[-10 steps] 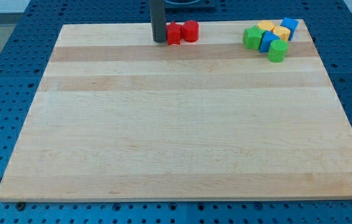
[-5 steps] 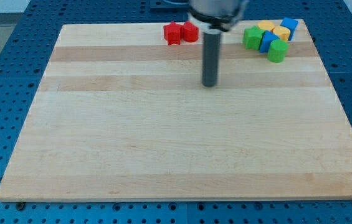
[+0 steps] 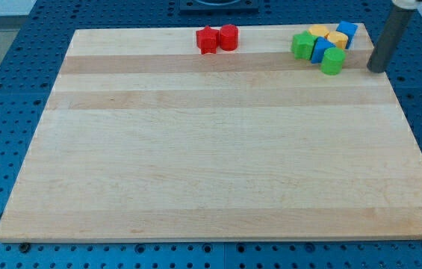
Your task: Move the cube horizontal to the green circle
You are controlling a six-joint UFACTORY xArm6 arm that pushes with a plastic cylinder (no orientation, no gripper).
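Standing at three o'clock of the cluster, the tip [image 3: 376, 70] touches nothing; there is no hand to open. The blue cube [image 3: 346, 32] sits at one o'clock of the green circle [image 3: 332, 61], unmoved.

The blue cube [image 3: 346, 31] sits at the far end of the cluster near the view's top right corner of the tabletop [image 3: 211, 149], close to the top edge. It is touching or just beside a yellow block on its left. The green circle [image 3: 333, 61], a short upright green cylinder, stands at the cluster's lower edge, below and slightly to the view's left of the cube, with other blocks between them.
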